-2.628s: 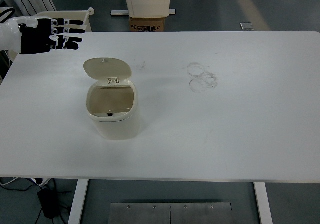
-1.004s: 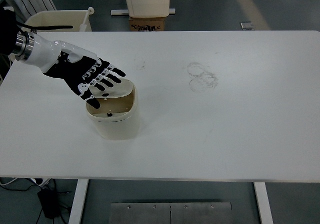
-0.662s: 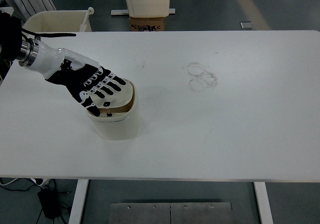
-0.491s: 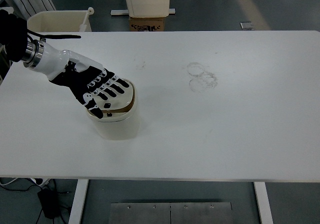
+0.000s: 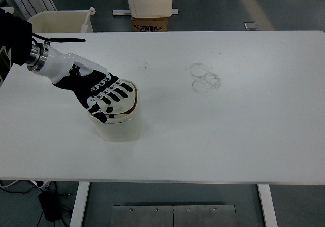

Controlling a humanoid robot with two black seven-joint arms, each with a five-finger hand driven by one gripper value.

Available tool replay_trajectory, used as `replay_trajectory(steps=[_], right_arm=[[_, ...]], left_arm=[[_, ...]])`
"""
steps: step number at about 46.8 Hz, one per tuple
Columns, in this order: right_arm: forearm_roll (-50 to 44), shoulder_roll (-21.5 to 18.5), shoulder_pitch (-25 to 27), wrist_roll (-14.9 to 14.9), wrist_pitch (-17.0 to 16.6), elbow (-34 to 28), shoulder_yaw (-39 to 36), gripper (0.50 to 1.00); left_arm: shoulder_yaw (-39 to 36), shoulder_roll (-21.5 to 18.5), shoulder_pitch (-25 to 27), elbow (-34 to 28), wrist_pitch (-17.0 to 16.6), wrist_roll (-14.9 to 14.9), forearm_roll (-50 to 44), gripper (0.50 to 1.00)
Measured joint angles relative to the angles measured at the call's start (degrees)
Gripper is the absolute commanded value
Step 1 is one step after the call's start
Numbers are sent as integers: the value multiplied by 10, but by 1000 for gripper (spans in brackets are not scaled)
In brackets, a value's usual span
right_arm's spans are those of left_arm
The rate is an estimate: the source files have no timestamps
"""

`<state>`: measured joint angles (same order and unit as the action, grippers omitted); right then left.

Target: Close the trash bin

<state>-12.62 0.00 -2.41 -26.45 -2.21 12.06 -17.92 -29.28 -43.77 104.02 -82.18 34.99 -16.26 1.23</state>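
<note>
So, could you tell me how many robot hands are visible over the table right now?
1. The left hand lies flat, fingers spread, on the lid of the trash bin at the table's left. The right hand is out of view.

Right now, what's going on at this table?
The robot's left hand lies flat, fingers spread, on the lid of a small cream trash bin on the white table, pressing it down. The lid is nearly level with the rim, with a thin dark gap showing at its right edge, so it looks almost shut. The right arm is out of view.
</note>
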Motion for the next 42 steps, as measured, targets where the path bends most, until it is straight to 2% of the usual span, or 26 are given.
replay_trajectory(steps=[42], right_arm=[[0, 0, -1, 0, 0, 0, -1, 991]], left_arm=[[-2, 3, -11, -2, 0, 0, 0, 1000]])
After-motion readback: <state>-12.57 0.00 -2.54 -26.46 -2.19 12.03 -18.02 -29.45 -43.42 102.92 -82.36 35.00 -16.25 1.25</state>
